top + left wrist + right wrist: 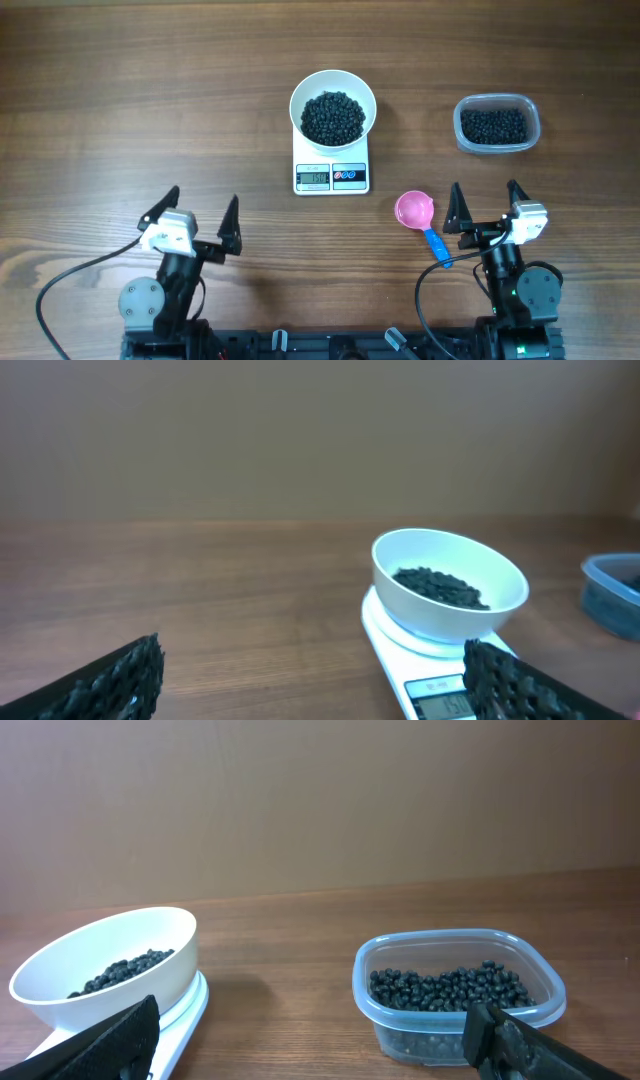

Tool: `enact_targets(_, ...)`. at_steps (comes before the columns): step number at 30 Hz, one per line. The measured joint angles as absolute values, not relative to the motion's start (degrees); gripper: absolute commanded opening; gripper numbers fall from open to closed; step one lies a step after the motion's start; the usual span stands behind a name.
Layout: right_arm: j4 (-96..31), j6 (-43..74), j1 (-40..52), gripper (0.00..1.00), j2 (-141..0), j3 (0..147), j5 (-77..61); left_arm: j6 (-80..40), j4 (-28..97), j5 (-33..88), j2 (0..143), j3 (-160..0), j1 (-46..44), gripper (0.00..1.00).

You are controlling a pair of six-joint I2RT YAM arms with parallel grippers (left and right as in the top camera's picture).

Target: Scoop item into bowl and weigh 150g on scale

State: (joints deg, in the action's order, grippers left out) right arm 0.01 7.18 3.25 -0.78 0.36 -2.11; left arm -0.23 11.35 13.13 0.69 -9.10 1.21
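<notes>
A white bowl stands on the white scale and holds a dark heap of the item. More black grains fill a clear plastic tub to the right. My left gripper is open above bare table, near and left of the scale. My right gripper is open with nothing between its fingers, raised near the table's front, facing the gap between scale and tub.
A pink scoop with a blue handle lies on the table just left of my right gripper. Black cables trail from both arm bases at the near edge. Wooden tabletop stretches out left of the scale.
</notes>
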Motion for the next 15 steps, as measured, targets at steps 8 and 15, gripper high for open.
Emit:
enact_targets(8, 0.0, 7.2, 3.2, 1.00, -0.8, 0.4, -2.1, -1.7, 2.1, 11.7, 0.7, -0.6, 0.9, 1.00)
enact_targets(15, 0.0, 7.2, 3.2, 1.00, -0.8, 0.3, -2.1, -7.7, 3.4, 8.7, 0.7, -0.6, -0.4, 1.00)
